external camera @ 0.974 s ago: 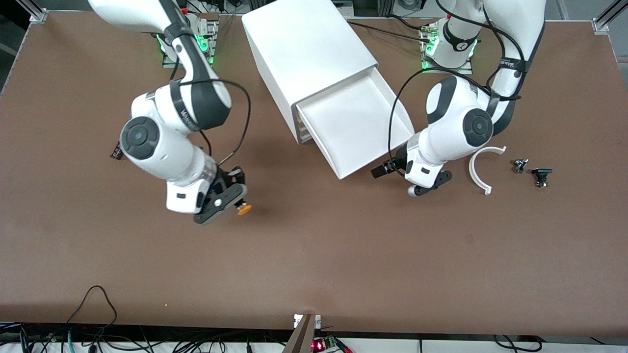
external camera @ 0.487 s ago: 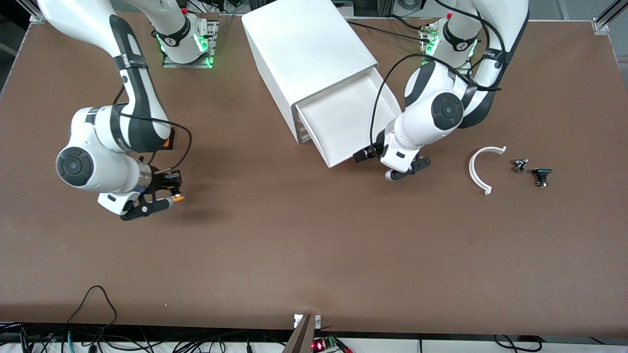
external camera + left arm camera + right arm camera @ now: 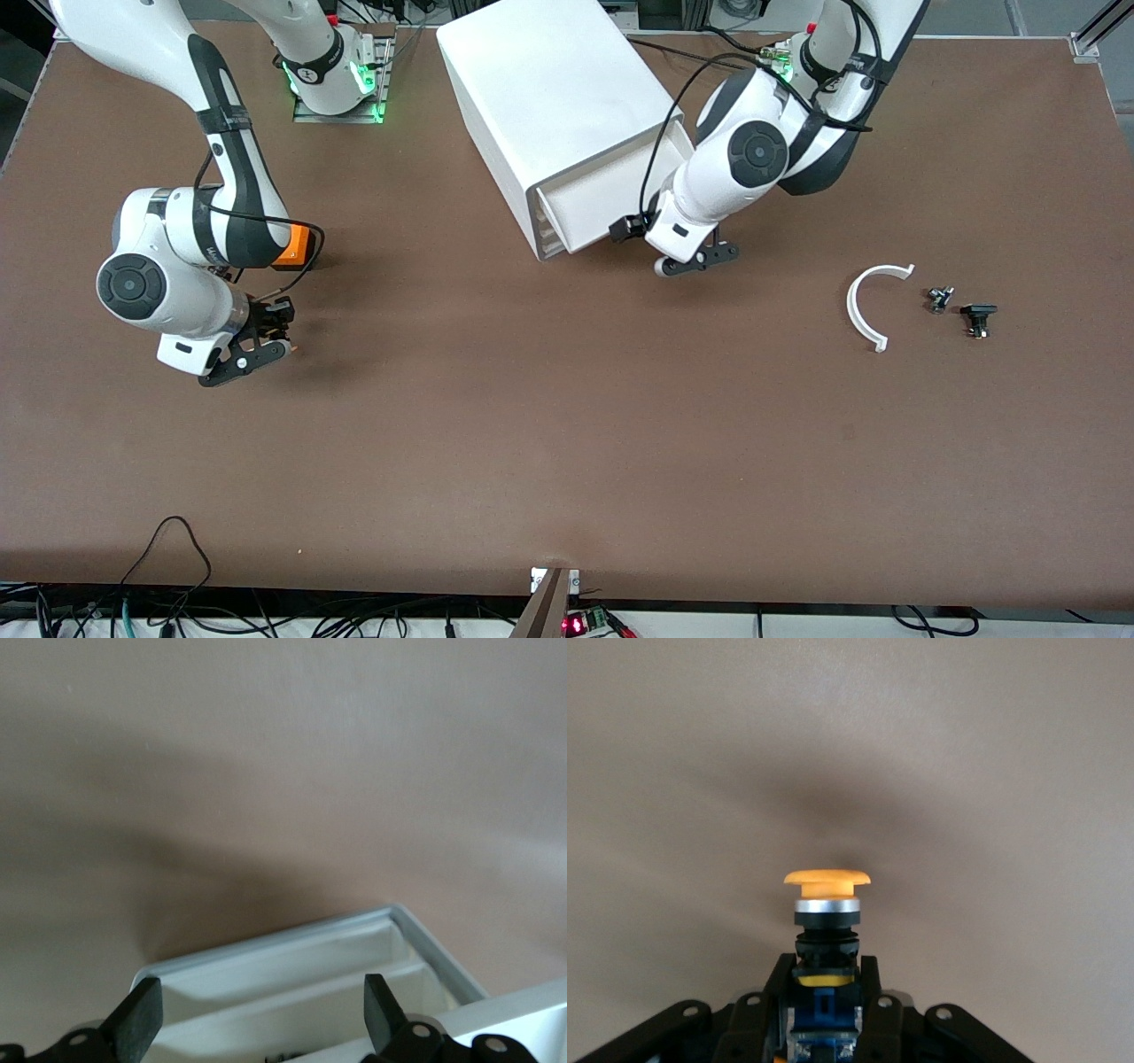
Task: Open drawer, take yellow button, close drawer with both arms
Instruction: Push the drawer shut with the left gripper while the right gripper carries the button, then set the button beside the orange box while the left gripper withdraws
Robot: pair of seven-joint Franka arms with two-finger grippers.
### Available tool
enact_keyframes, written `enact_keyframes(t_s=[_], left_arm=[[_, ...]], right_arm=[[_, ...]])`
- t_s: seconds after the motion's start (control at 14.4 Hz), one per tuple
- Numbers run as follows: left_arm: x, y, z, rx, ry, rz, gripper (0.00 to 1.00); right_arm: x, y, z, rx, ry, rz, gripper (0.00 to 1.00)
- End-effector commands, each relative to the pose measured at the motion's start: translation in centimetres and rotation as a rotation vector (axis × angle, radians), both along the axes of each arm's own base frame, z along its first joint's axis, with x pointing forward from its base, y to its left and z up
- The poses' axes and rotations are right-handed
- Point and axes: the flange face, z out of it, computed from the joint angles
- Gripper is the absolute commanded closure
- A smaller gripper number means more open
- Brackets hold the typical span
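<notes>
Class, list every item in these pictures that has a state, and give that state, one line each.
Drawer: partly open, sticking out of the cabinet.
Button: held, orange cap pointing away from the fingers.
Right gripper: shut on the button, over the table's right-arm end.
Left gripper: open, at the drawer's front.
Lower drawers: shut.

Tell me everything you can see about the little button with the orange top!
The button has a round orange-yellow cap, a silver ring under it, then a black collar and a blue-and-black body. It looks like plastic with a metal ring. The right gripper is shut on its body, cap pointing away from the wrist, above the brown table near the right arm's end. Nothing else touches it.
</notes>
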Motion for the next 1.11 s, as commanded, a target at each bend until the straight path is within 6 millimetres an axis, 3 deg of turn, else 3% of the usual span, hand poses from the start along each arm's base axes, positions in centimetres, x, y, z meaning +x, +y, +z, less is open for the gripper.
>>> enact_keyframes(t_s=[0.0, 0.28, 0.49, 0.7, 0.83, 0.9, 0.97, 1.04], left_arm=[[-3.1, -1.0, 0.2, 0.044, 0.020, -0.048, 0.00], [-6.3, -3.6, 0.0, 0.060, 0.048, -0.051, 0.00], [-7.4, -4.6, 0.0, 0.068, 0.061, -0.055, 0.00], [-8.7, -5.5, -0.1, 0.065, 0.063, -0.096, 0.00], [-8.8, -5.8, 0.0, 0.058, 0.056, -0.102, 0.00], [-8.8, -5.8, 0.0, 0.055, 0.052, -0.100, 0.00], [-8.6, -5.6, -0.2, 0.057, 0.051, -0.097, 0.00], [-7.3, -4.6, -0.1, 0.049, 0.037, -0.066, 0.00]], right_arm=[[-0.4, -3.7, 0.5, 0.020, -0.060, 0.131, 0.71], [-2.6, -5.3, -2.0, 0.029, -0.118, 0.147, 0.71], [-5.5, -5.8, -5.0, 0.037, -0.156, 0.117, 0.71], [-6.9, -6.7, -7.3, 0.055, -0.117, 0.066, 0.71], [-7.2, -7.0, -7.6, 0.057, -0.108, 0.059, 0.69], [-7.3, -7.0, -7.6, 0.057, -0.103, 0.056, 0.42], [-7.2, -6.9, -7.4, 0.059, -0.105, 0.045, 0.00], [-6.9, -6.9, -7.0, 0.059, -0.107, 0.029, 0.00]])
